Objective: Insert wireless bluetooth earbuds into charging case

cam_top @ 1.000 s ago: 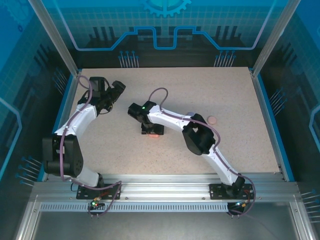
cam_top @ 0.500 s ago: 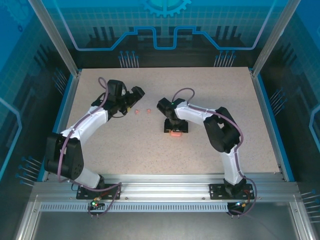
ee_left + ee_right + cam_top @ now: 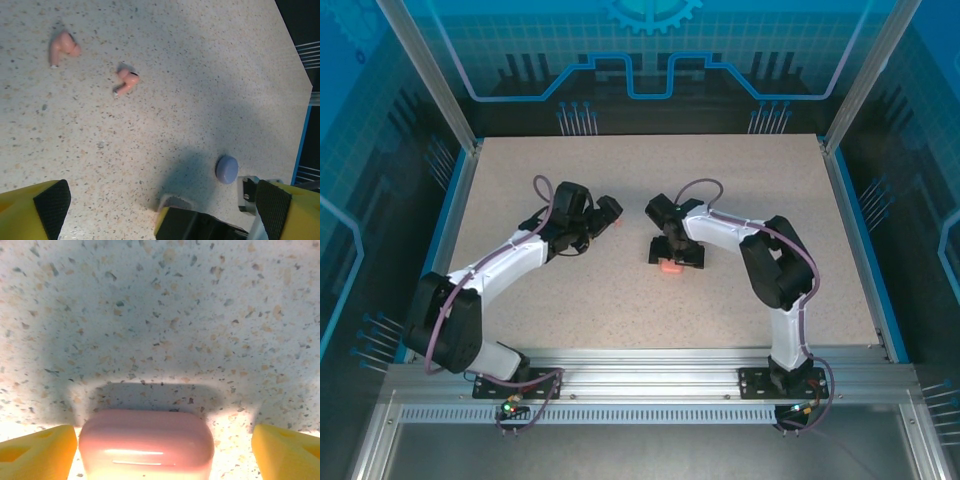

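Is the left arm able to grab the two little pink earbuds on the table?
Probably yes. The left gripper is open above the table, and the nearer pink earbud and the farther pink earbud lie uncovered just ahead of it, nothing standing between.

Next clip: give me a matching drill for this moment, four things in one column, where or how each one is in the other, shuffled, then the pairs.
Things
1. two salmon-pink plastic earbuds
2. glossy pink rounded plastic case
3. pale lavender rounded plastic object
4. left arm's yellow fingers

Place or state
A. wide apart, gripping nothing
B. between the right arm's yellow fingers, bare table showing beside it, not clamped
C. loose on the speckled table, apart from each other
D. alone on the table, close to the right arm

Pairs: 1-C, 2-B, 3-D, 4-A
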